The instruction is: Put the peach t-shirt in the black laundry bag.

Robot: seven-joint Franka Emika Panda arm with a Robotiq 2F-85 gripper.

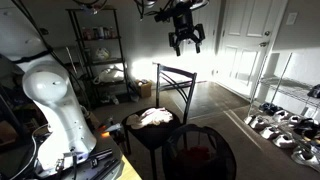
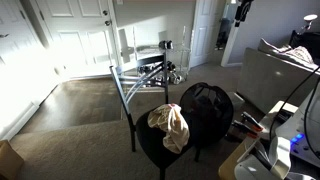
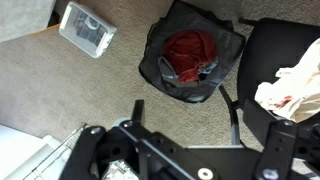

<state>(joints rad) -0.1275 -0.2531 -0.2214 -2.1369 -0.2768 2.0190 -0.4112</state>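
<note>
Peach shirt [image 1: 155,117] is crumpled in a heap on the black chair [image 3: 275,45], and honestly it reads more off-white in this light. The bag [image 1: 200,152] sits on the carpet just beside the chair, mouth open, with a red cloth [image 3: 190,50] bunched inside. The gripper [image 1: 187,47] hangs high up near the ceiling, well apart from both, fingers spread with nothing between them. The glare from the doors behind makes it mostly a silhouette. In the wrist view the shirt is cut off at the right edge, and only the gripper's dark body shows along the bottom. A clear plastic box [image 3: 88,28] lies on the floor away from the bag; can't make out what's in it.
</note>
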